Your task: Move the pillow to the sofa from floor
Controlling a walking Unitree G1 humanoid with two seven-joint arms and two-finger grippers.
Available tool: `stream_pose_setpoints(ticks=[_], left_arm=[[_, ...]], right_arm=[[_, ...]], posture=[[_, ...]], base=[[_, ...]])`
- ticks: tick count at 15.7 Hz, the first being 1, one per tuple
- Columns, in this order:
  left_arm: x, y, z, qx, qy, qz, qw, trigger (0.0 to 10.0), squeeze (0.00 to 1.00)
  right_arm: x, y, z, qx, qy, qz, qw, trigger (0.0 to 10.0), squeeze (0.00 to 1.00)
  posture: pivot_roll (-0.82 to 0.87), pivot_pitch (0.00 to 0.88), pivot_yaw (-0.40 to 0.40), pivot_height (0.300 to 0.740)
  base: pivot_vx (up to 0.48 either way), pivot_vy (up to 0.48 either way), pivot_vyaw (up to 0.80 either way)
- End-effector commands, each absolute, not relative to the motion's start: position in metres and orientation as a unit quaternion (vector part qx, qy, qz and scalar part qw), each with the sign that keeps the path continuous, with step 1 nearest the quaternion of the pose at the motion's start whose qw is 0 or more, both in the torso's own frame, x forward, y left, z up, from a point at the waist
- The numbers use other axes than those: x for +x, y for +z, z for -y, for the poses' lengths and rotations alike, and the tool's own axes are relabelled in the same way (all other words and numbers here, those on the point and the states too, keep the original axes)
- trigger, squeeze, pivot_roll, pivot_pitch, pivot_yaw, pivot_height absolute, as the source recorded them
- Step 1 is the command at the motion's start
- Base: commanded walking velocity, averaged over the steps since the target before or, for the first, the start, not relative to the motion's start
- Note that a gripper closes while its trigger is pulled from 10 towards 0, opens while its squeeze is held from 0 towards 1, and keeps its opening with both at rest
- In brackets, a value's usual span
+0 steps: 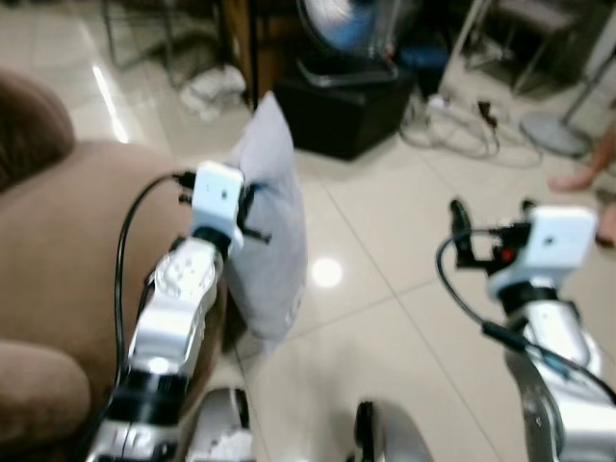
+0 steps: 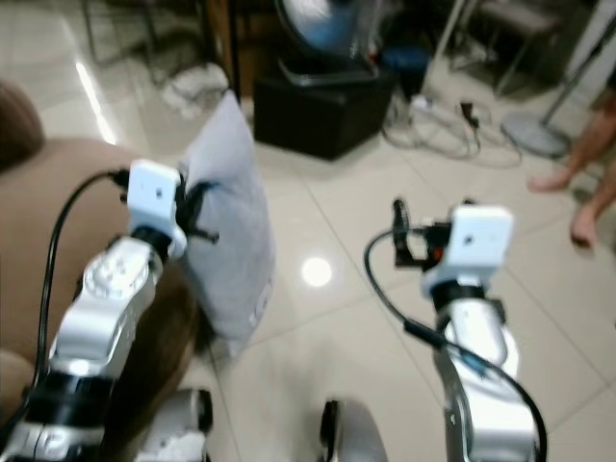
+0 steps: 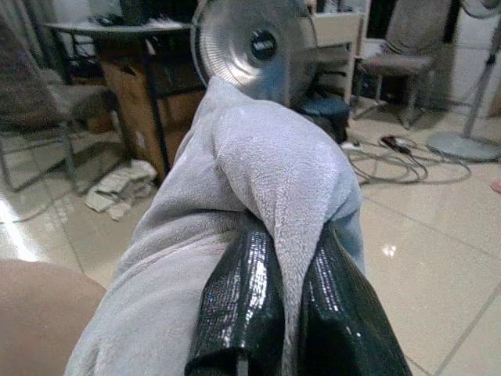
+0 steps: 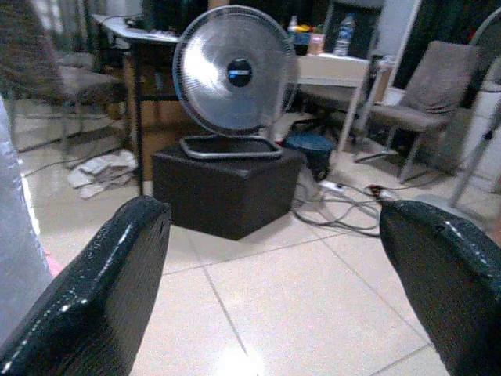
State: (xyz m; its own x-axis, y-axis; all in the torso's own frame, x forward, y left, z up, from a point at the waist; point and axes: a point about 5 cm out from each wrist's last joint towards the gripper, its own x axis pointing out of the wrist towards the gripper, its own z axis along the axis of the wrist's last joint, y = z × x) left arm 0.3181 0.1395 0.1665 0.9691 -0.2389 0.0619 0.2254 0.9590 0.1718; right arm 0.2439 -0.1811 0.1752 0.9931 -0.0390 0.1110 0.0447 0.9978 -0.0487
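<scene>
Evidently, the left end effector (image 1: 252, 214) pinched the upright pillow (image 1: 271, 231), the sofa (image 1: 67, 250) lying at nine o'clock; right end effector (image 1: 489, 223) gaped wide.

Ahead of me a round fan (image 4: 235, 72) stands on a black box (image 4: 227, 188) on the pale tiled floor (image 1: 385, 327). Left of the box, crumpled white cloth (image 4: 100, 172) lies on the tiles beside a dark desk (image 4: 149, 35). To the right of the box, cables (image 1: 462, 125) tangle across the floor, with a grey chair (image 4: 427, 102) beyond them. At the far right I see a person's bare feet (image 2: 568, 197) and a round stand base (image 1: 553, 135).
</scene>
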Motion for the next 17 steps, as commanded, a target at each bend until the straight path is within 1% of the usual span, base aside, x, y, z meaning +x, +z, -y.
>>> stream_pose_setpoints(ticks=[1, 5, 9, 12, 14, 17], left_arm=[[0.318, 0.183, -0.134, 0.079, -0.12, 0.088, 0.986, 10.0, 0.0], [0.323, 0.186, -0.134, 0.078, -0.114, 0.093, 0.986, 10.0, 0.0], [0.324, 0.187, -0.133, 0.077, -0.113, 0.092, 0.986, 10.0, 0.0], [0.328, 0.188, -0.135, 0.077, -0.11, 0.097, 0.986, 10.0, 0.0], [0.33, 0.191, -0.137, 0.081, -0.103, 0.1, 0.986, 10.0, 0.0], [0.33, 0.191, -0.137, 0.092, -0.112, 0.1, 0.984, 10.0, 0.0]], right_arm=[[0.246, 0.174, 0.183, -0.03, -0.021, 0.053, 0.998, 10.0, 0.0], [0.247, 0.177, 0.188, -0.032, -0.03, 0.06, 0.997, 10.0, 0.0], [0.247, 0.171, 0.184, -0.022, -0.022, 0.051, 0.998, 10.0, 0.0], [0.25, 0.156, 0.177, -0.049, -0.001, 0.007, 0.999, 10.0, 0.0], [0.249, 0.152, 0.165, -0.084, 0.05, 0.005, 0.995, 10.0, 0.0], [0.248, 0.147, 0.158, -0.082, 0.078, -0.003, 0.994, 10.0, 0.0]], posture=[[0.05, 0.0, -0.1, 0.705], [0.05, 0.0, -0.092, 0.74], [0.05, 0.0, -0.094, 0.74], [0.06, 0.0, -0.099, 0.74], [0.06, 0.0, -0.102, 0.74], [0.07, 0.0, -0.105, 0.74]], base=[[0.0, 0.0, 0.0], [0.0, 0.0, 0.0], [0.0, 0.0, 0.0], [0.0, 0.0, 0.0], [0.324, 0.0, 0.8], [0.362, 0.0, 0.8]])
